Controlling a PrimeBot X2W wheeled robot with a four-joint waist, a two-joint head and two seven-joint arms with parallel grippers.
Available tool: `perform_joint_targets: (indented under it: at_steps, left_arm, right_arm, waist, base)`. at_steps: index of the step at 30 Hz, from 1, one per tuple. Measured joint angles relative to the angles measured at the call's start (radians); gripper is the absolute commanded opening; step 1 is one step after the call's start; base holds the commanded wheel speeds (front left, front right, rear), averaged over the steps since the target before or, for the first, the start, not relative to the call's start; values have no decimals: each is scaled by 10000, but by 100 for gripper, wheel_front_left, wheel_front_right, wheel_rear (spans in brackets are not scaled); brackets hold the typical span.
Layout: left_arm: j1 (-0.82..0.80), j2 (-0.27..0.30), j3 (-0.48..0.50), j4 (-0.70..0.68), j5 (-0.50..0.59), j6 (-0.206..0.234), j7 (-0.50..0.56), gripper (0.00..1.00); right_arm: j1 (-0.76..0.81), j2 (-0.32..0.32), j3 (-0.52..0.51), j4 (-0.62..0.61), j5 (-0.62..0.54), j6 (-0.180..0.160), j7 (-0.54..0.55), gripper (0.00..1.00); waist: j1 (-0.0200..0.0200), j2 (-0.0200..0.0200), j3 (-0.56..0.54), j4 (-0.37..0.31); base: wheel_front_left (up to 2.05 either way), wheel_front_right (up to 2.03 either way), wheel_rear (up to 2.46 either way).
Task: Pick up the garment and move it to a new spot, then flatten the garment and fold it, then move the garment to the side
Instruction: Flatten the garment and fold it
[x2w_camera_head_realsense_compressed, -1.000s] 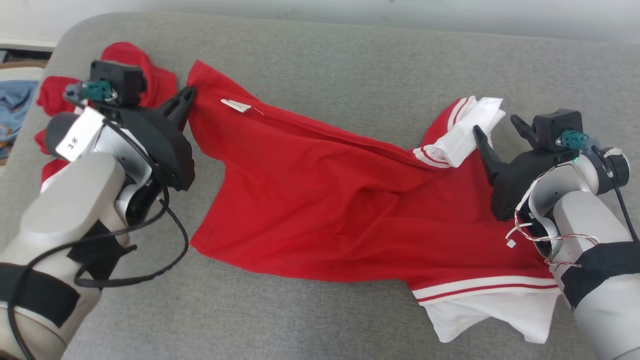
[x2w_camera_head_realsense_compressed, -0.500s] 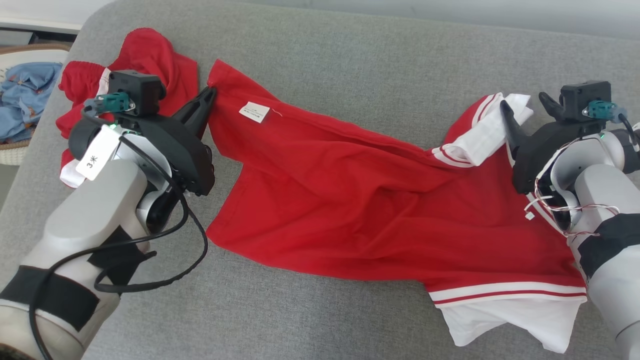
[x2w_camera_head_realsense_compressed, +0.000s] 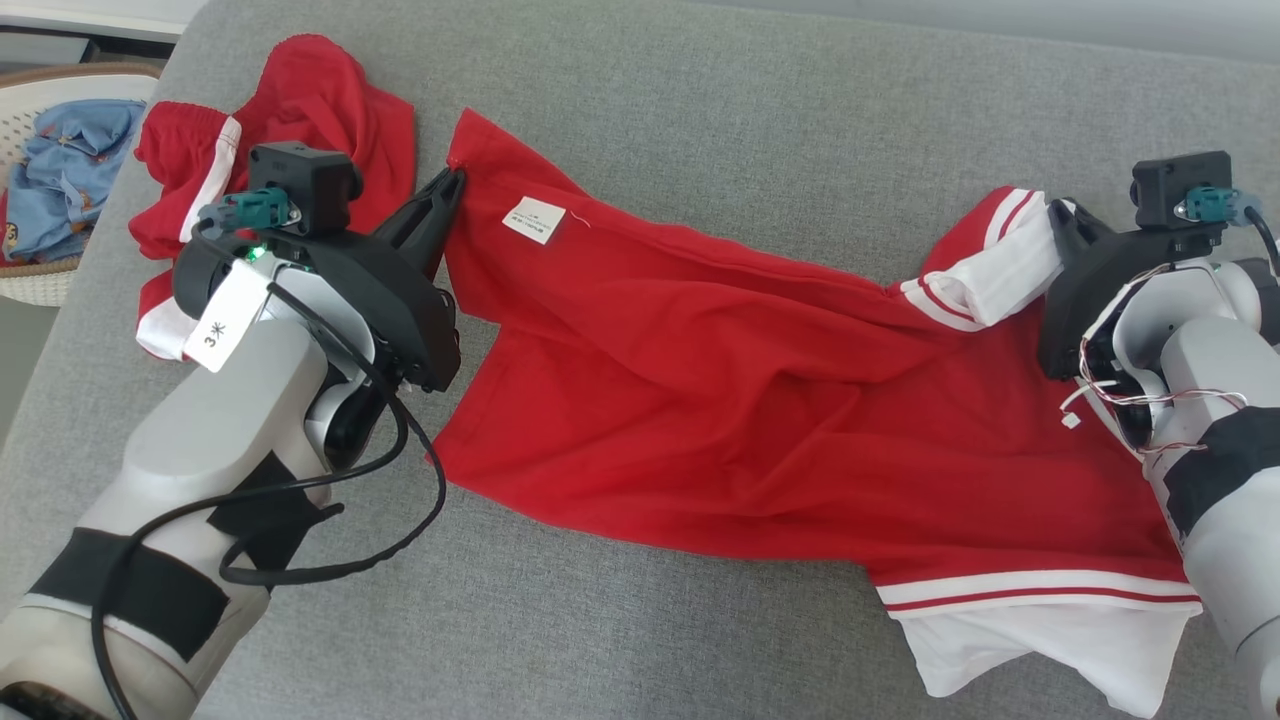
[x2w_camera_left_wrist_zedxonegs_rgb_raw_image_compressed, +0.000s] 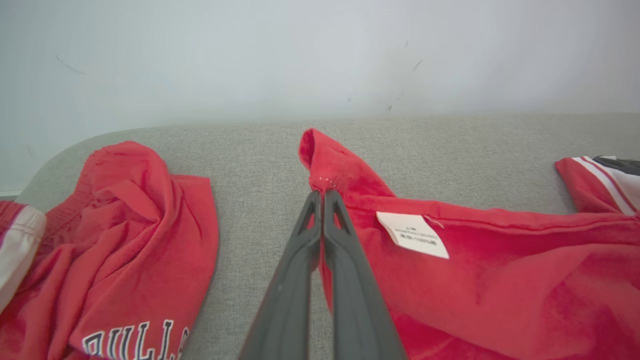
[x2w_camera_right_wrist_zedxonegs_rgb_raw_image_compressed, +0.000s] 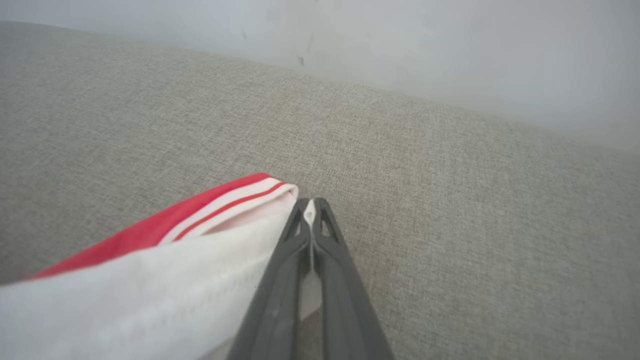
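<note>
The garment (x2w_camera_head_realsense_compressed: 720, 400) is a red shirt with white, red-striped sleeves, stretched across a grey couch. My left gripper (x2w_camera_head_realsense_compressed: 455, 180) is shut on its far left hem corner, by a white care label (x2w_camera_head_realsense_compressed: 532, 220). The pinched red corner (x2w_camera_left_wrist_zedxonegs_rgb_raw_image_compressed: 320, 172) pokes past the closed fingertips in the left wrist view. My right gripper (x2w_camera_head_realsense_compressed: 1062, 212) is shut on the white sleeve (x2w_camera_head_realsense_compressed: 1005, 275) at the far right. White cloth (x2w_camera_right_wrist_zedxonegs_rgb_raw_image_compressed: 310, 216) shows between its closed fingers in the right wrist view. A second white sleeve (x2w_camera_head_realsense_compressed: 1040, 640) lies near the front right.
A second red garment (x2w_camera_head_realsense_compressed: 300, 110) with white trim lies crumpled at the couch's far left, printed with letters (x2w_camera_left_wrist_zedxonegs_rgb_raw_image_compressed: 135, 342). A white basket (x2w_camera_head_realsense_compressed: 60, 190) of blue clothes stands off the left edge. A pale wall (x2w_camera_left_wrist_zedxonegs_rgb_raw_image_compressed: 320, 55) rises behind the couch.
My right gripper has closed on the white sleeve; earlier its fingers stood open around it. The camera has shifted, moving the whole picture right.
</note>
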Motion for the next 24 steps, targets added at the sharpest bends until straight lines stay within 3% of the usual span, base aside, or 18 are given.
perform_joint_targets:
  at_steps: [7, 14, 17, 20, 24]
  left_arm:
    - [20, 27, 94, 345, -19, -6, -226, 0]
    - [19, 374, 464, 686, -48, -61, -706, 0]
    - [4, 412, 732, 662, -65, 111, -976, 0]
    - [184, 562, 825, 543, -79, 107, -1016, 0]
    - [1627, 823, 600, 69, -134, 90, -1085, 0]
  right_arm:
    - [-227, 148, 150, 316, 0, 102, -263, 0]
    - [-1168, -63, -65, 276, 127, 249, -1277, 0]
    - [-1175, -180, -203, 299, 364, 282, -1779, 0]
    - [-828, -173, -336, 307, 619, 366, -2211, 0]
    - [572, 247, -497, 242, 1267, 441, -2477, 0]
  waist:
    - [0, 1, -99, -120]
    - [-1, 0, -448, -426]
    - [0, 0, -702, -571]
    - [-1, 0, -1027, -723]
    - [-3, -1, -1519, -960]
  base:
    - [0, 0, 0]
    - [0, 0, 0]
    - [0, 0, 0]
    - [0, 0, 0]
    - [0, 0, 0]
